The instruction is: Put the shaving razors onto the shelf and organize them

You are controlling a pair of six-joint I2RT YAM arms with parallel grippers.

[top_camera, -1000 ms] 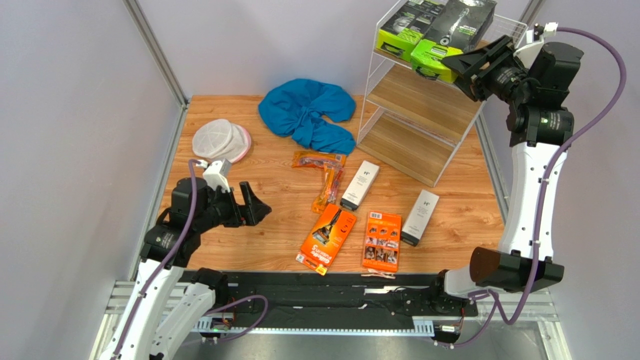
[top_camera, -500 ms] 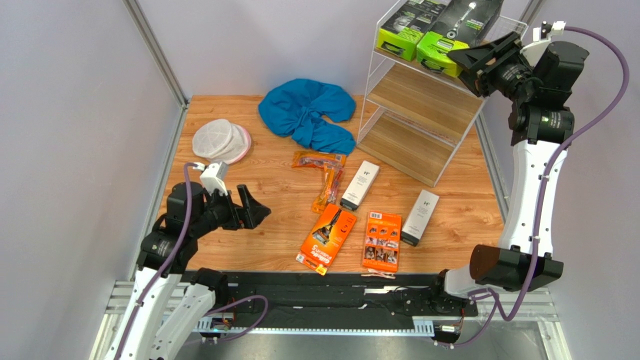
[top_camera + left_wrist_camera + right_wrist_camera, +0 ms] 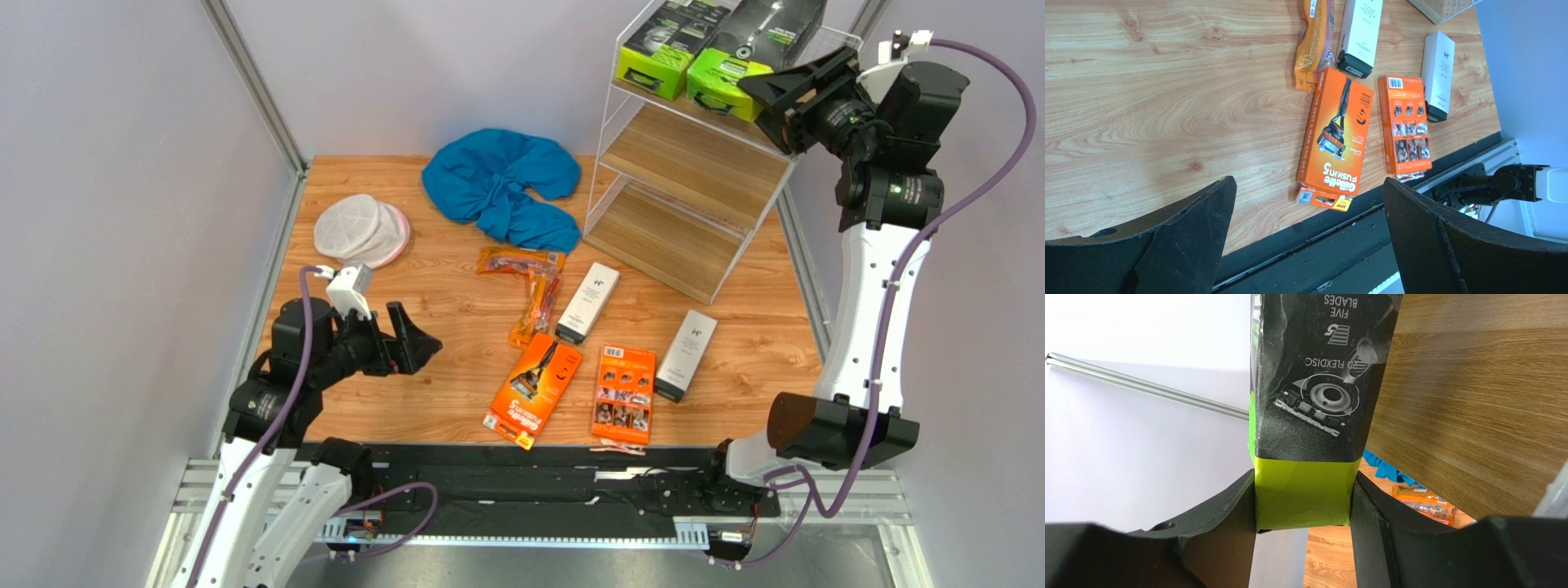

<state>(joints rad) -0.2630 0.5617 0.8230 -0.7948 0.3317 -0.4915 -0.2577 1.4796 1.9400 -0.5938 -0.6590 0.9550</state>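
Right fingers (image 3: 773, 92) are clamping the lime-green end of a glossy black-and-lime cardboard razor box (image 3: 751, 43). The right wrist view is showing that box (image 3: 1315, 386) wedged squarely between them, printed face toward the lens. Compared with a second ago, the box is sitting further back in the upper right of the overhead frame. It is now lying over the top tier of the white wire-frame shelf with pale wooden boards (image 3: 687, 165), just beside a second lime-and-black box (image 3: 662, 49). Whether it is already resting on the board I cannot tell. My reading: this placement is nearing its end, with some turning and adjusting remaining before the let-go. Left fingers (image 3: 415, 343) are hanging spread wide and empty at lower left, above the wood-grain table (image 3: 405, 282). Still waiting on the table in the centre of the frame are:
- two flat orange cardboard cartons (image 3: 535, 390)
- two slim matte white boxes (image 3: 588, 301)
- crinkly clear orange-trimmed bags of disposables (image 3: 530, 288)

The rigid cartons are looking easy to pinch by their edges; the soft bags are likely to sag. The lower two tiers are showing bare boards.
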